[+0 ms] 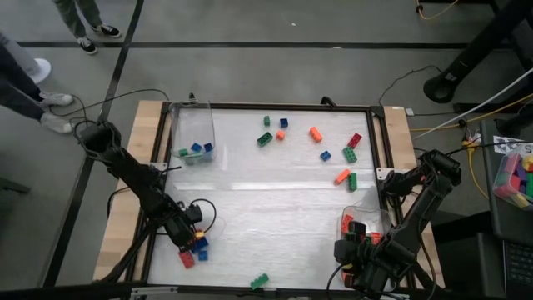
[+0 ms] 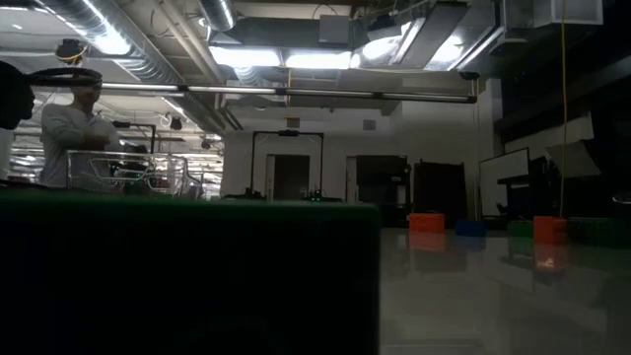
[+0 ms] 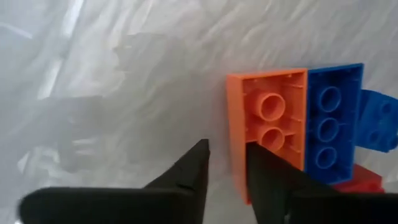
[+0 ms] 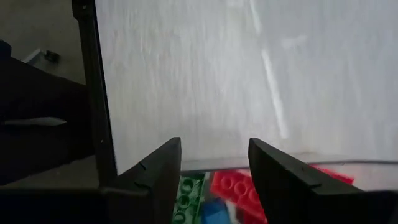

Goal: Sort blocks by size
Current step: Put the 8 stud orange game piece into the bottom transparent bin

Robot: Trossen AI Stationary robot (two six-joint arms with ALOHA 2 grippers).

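The left claw (image 3: pixel 227 163) straddles 1 edge of 1 orange block (image 3: pixel 267 127), beside 1 blue block (image 3: pixel 329 121). The right claw (image 4: pixel 214 163) hangs open above 1 clear bin (image 1: pixel 360 223). 10 blocks lie scattered on the far table (image 1: pixel 275 200).

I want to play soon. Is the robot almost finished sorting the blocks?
Not yet. Some blocks already sit in the clear bin and the second bin. The left pincer is closing around an orange block. About fifteen loose blocks are left on the table.

Blocks (image 1: pixel 317 134) scattered on white table (image 1: pixel 275 217)
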